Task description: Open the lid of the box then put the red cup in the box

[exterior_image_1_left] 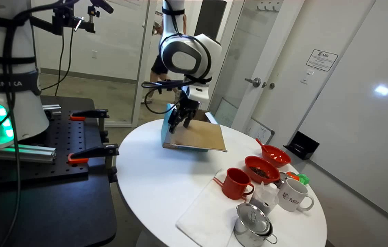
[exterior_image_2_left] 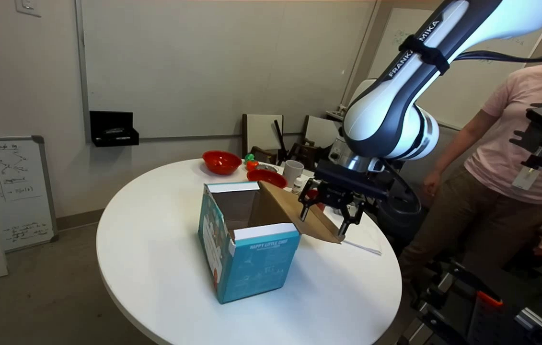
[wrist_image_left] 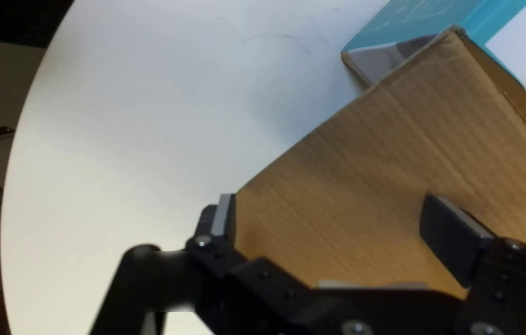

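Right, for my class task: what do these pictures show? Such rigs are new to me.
This is a robot arm, ending in a two-fingered end effector. Two pictures are taken from outside it; the wrist view, from on the arm, looks down past the end effector. On the round white table stands a teal box, its lid open. Also: a red cup, two red bowls, a white mug and a metal pot, among others. Nothing is held: the end effector is spread open at the lid; whether it touches, I can't tell.

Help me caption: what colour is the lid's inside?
The lid's inside is brown, clearest in the wrist view.
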